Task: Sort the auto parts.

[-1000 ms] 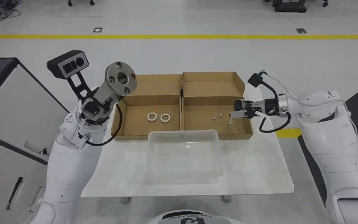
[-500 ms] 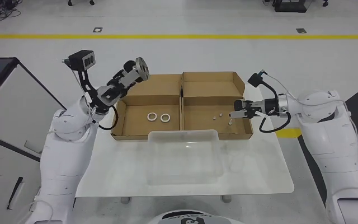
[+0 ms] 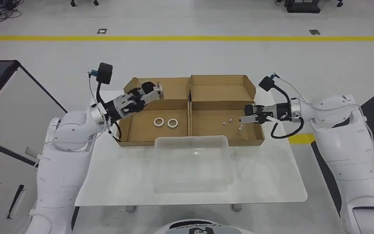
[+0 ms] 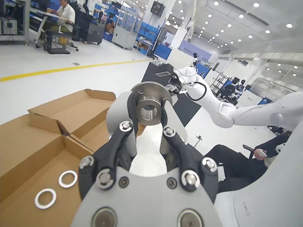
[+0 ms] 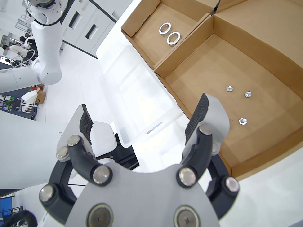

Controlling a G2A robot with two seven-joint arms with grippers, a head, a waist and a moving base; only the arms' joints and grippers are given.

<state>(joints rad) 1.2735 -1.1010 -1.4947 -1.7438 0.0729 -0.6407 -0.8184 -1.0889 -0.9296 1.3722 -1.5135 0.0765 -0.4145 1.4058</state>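
Over the back flap of the left box [image 3: 140,130], in the top view, we find the left gripper [image 3: 151,91] clamped on a flange [image 3: 157,89], held clear of the cardboard. Two rings [image 3: 158,123] lie side by side on that box's floor. The right box [image 3: 210,133] touches the left box on the right arm's side and holds three bolts [image 3: 225,123]. The right gripper [image 3: 245,120] hangs at its edge farthest from the left box. A bin [image 3: 190,139] stands just in front of both boxes.

In the left wrist view, the fingers pinch the flange's hub, with the rings below in the left box.

In the right wrist view, the fingers stand wide apart with nothing between them.

We judge the rings and bolts sorted. The flange is in hand and not yet set down, and its destination cannot be told.
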